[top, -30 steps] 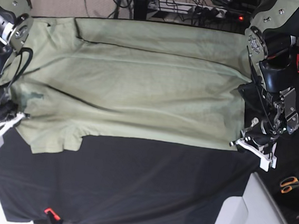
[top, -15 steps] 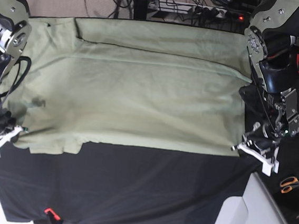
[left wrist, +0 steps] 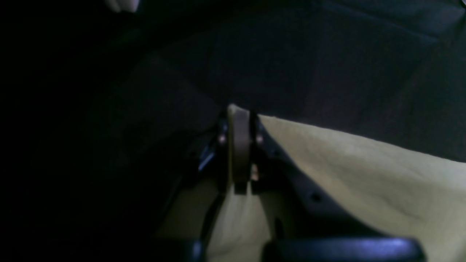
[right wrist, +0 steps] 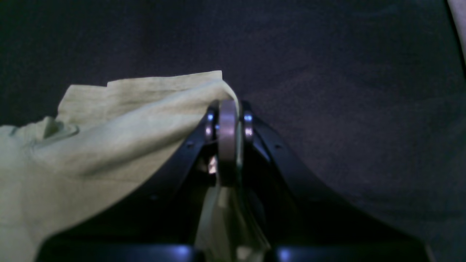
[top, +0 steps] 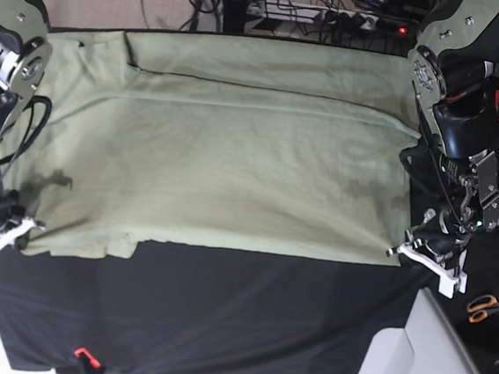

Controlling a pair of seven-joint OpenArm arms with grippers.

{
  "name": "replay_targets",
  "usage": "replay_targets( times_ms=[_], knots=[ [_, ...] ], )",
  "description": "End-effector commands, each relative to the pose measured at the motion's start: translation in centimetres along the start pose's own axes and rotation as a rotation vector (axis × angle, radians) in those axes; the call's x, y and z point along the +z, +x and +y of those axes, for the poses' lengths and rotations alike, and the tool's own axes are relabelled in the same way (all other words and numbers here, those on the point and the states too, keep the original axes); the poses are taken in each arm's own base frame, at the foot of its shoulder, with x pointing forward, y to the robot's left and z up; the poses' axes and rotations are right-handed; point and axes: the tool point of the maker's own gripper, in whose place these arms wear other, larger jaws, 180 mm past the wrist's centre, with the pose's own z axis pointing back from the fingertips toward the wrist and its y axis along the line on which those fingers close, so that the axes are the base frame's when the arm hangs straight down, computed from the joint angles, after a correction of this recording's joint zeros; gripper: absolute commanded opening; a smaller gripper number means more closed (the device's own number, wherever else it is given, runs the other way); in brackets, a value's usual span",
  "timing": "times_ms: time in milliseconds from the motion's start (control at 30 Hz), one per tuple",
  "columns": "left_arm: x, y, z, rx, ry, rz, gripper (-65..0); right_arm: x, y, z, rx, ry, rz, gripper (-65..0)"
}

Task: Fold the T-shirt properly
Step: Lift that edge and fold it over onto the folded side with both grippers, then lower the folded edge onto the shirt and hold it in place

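Broadly, the T-shirt (top: 225,167) lies spread across the far half of the worktop, its pale sage-green cloth reaching from the left edge almost to the right edge and up to the far edge, with a long fold line running parallel to that far edge. Its near hem hangs roughly along the middle of the black cloth (top: 219,317) that covers the worktop. At the shirt's near right corner, the left gripper (top: 402,251) has its fingers clenched on the fabric; in the left wrist view the green cloth (left wrist: 364,171) is pinched between the closed fingers (left wrist: 238,145). At the near left corner, the right gripper (top: 23,227) likewise clamps the shirt's edge, the fabric (right wrist: 109,120) bunching beside its fingers (right wrist: 228,138). Orange-handled scissors (top: 485,307) lie off the right edge.
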Motion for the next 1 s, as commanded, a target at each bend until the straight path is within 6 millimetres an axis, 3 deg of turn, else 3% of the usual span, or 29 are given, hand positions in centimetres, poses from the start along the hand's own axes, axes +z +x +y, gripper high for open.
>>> replay_targets(
  times_ms=[0, 167, 333, 567, 733, 967],
  knots=[
    [0.4, 3.1, -0.1, -0.014, -0.005, -0.075, -65.0, 0.5, 1.9, -1.2, 0.008, -0.023, -0.044, -64.8],
    [1.1, 2.7, 0.3, -0.038, 0.008, -0.082, -65.0, 0.6, -0.4, -1.1, 0.017, -0.022, 0.019, -65.0],
    [2.0, 1.4, 0.3, -0.064, 0.017, -0.064, -65.0, 1.1, -1.1, 0.8, 0.154, 0.021, 0.052, -65.0],
    [3.3, -0.2, 0.4, -0.107, 0.035, -0.012, -65.0, 2.3, -1.1, -0.1, 0.2, -0.022, 0.101, -65.0],
    [4.8, -0.8, 0.7, -0.151, 0.058, 0.019, -65.0, 3.1, -2.7, -0.6, 0.221, -0.042, 0.167, -65.0],
    [6.9, -3.3, 0.8, -0.208, 0.08, 0.085, -65.0, 4.3, -5.4, -1.1, 0.243, -0.061, 0.226, -65.0]
  ],
)
